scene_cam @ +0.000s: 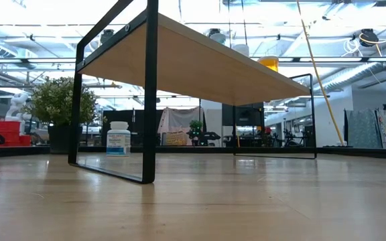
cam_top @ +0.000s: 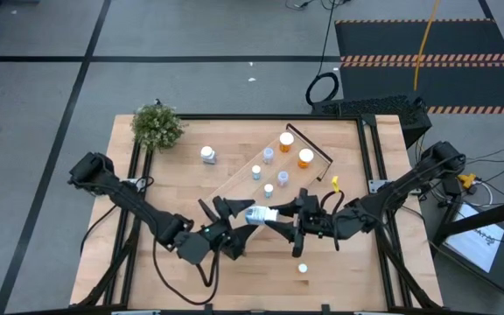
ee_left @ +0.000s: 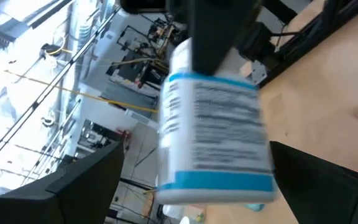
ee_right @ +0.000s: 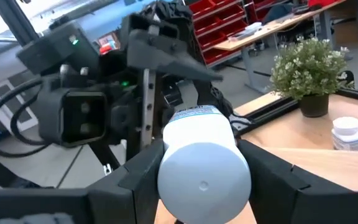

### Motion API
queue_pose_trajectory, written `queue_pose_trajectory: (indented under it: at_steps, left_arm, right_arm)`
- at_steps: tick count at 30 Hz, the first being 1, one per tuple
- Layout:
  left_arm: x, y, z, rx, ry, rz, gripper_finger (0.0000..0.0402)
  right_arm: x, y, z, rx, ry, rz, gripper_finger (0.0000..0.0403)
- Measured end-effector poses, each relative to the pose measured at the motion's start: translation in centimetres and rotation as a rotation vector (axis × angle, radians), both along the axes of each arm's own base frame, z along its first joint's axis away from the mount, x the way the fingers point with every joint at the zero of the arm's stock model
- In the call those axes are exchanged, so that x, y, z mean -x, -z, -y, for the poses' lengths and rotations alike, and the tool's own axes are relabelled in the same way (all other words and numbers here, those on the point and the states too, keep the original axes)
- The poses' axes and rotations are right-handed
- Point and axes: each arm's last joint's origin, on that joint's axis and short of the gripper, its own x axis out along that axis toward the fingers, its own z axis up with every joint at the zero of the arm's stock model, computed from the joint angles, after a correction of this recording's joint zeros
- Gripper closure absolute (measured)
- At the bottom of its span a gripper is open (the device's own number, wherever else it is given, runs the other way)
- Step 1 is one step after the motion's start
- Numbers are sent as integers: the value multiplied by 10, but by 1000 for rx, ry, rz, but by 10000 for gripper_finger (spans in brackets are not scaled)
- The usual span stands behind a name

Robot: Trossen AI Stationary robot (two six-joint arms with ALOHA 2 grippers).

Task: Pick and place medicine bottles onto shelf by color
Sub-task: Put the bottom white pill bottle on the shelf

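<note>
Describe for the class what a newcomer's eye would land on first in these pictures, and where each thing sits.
The two grippers meet near the table's front centre, a white bottle with blue label bands held between them. The right gripper has its jaws closed around the cap end, while the left gripper sits spread at the other end. Behind them the shelf carries small orange and pale blue bottles.

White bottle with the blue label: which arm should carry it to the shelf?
Right. The right tool clamps the white bottle at its cap end, while the left tool stands open around it, fingers clear. The shelf lies close by.
</note>
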Motion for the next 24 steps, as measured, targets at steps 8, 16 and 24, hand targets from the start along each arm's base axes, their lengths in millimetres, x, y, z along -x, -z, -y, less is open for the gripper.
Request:
queue_pose_trajectory:
  at_steps: [8,16,24]
  left_arm:
    - [0,4,-2,-19,-10,-36,8]
    - [1,5,0,-30,-3,-47,92]
    - [2,5,0,-48,0,-59,173]
  right_arm:
    - [-8,5,-2,-15,-39,19,215]
    - [-8,6,-2,-15,-38,18,215]
    - [-8,6,-3,-19,-38,21,215]
